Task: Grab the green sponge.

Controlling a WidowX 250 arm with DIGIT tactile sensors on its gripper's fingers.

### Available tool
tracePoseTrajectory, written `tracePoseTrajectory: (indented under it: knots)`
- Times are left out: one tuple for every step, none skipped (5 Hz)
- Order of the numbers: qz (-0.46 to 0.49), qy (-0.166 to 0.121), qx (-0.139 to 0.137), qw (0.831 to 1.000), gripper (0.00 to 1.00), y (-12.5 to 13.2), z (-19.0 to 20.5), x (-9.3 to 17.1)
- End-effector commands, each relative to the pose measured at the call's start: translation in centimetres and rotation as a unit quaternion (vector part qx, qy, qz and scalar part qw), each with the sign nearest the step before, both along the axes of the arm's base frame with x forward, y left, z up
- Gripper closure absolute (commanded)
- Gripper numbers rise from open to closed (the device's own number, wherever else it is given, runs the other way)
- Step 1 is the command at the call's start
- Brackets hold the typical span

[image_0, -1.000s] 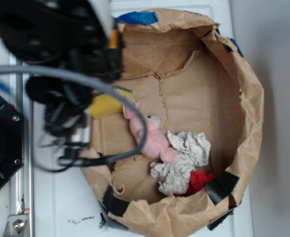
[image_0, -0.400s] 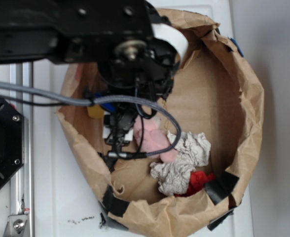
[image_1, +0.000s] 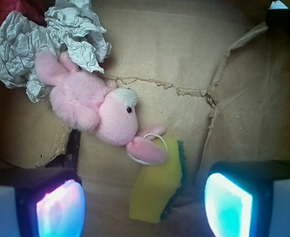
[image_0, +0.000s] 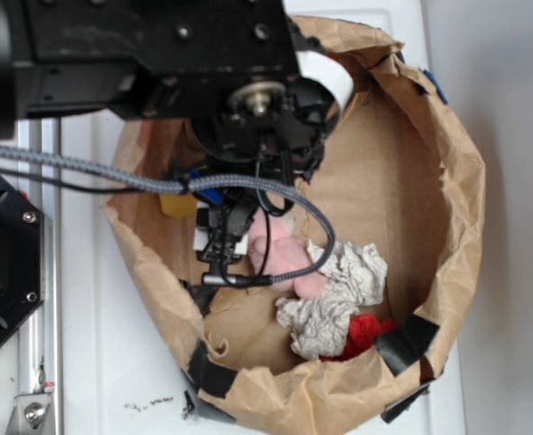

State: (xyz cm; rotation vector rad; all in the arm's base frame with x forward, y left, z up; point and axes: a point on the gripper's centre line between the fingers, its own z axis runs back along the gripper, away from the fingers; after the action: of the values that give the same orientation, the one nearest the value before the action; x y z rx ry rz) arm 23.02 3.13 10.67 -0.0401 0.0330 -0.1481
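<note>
Sponge (image_1: 157, 185) position is deciding the coming move: the green sponge is lying on the floor of the paper bag (image_0: 448, 163), just ahead of the gripper (image_1: 145, 205) and roughly centred between its two fingers, a little nearer the right-hand one in the wrist view. Its long axis is running from the near edge away and slightly rightward, with the dark green layer facing the right-hand finger (image_1: 229, 202). The jaws are standing wide open, holding nothing, with the sponge not yet between the pads. The pink bunny (image_1: 100, 111) is sitting just beyond the sponge, one ear and a white loop draping over the sponge's far end, so a close there would likely be catching the toy too; a grip nearer the sponge's near end looks cleaner. Beyond the bunny the crumpled paper (image_1: 61, 39) is lying, with something red (image_0: 366, 331) beside it. Counted: one sponge, one bunny, one crumpled paper, one red item, one bag, one gripper.
</note>
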Motion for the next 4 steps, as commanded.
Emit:
tracePoseTrajectory:
  knots:
    - [0.030,-0.021,-0.014,0.999,0.00,0.8,-1.0,-0.3]
    - [0.061,-0.028,-0.028,0.997,0.00,1.0,-3.7,-0.6]
    - [0.066,-0.030,-0.020,0.997,0.00,1.0,-4.9,-0.9]
    - [0.080,-0.018,-0.016,0.996,0.00,2.3,-6.4,-0.2]
